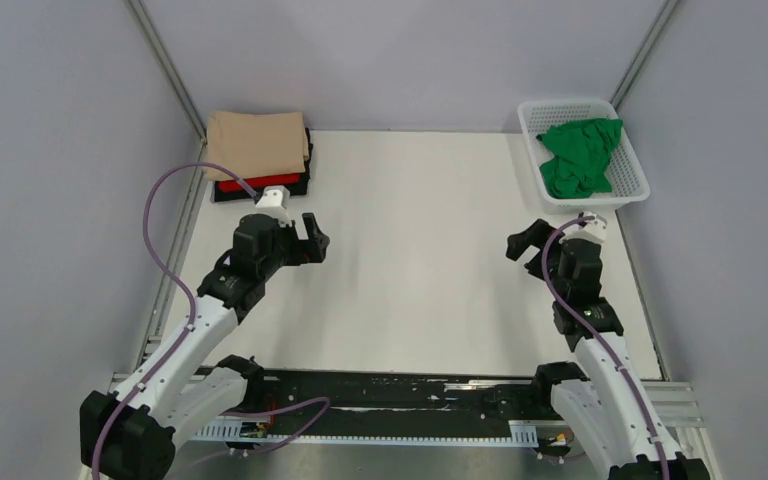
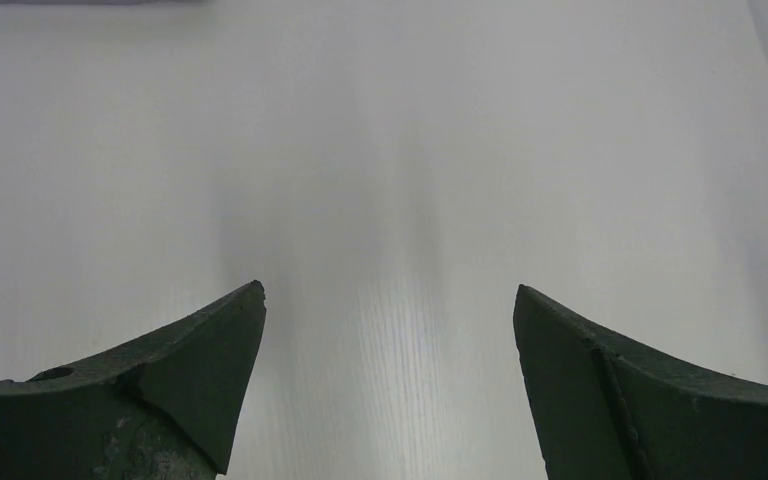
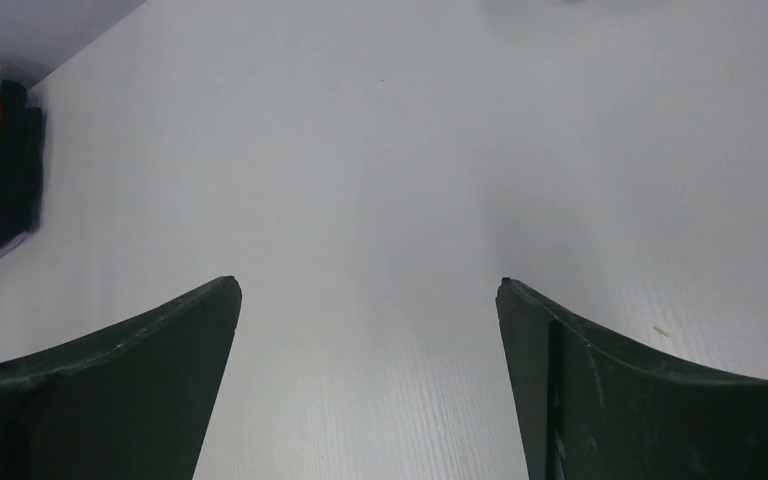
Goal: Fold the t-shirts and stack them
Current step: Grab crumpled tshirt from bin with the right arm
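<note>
Far left corner of the desk (image 1: 410, 290): a folded stack of three, beige shirt (image 1: 257, 143) on top, red shirt (image 1: 250, 187) under it, black shirt (image 1: 260, 197) at the bottom, edges roughly squared. Left end effector (image 1: 312, 238) hovers just near-side of that stack, pointing toward desk centre, fingers spread wide and carrying nothing; its wrist view shows only bare desk between them. Middle of the desk bare white, the working area for a fold. Right end effector (image 1: 522, 240) hangs over the right side of the desk, also spread wide and empty, aimed across toward the stack, which shows at the left edge of its wrist view. Far right corner: white mesh basket (image 1: 565, 103) holding the green shirt (image 1: 580, 155), bunched in a loose heap, not folded. Judgement: three done, green is the one left. It looks light, limp, non-slippery cloth with no stiffness, so it will sag and drape from any grip point and may drag on the basket wall or lift the basket with it. Best hold is probably a pinch on a raised ridge of fabric at the top of the heap, lift clear, then regrip at shoulders or hem with both arms to spread it flat. Collar and sleeves cannot be told apart in the heap.
</note>
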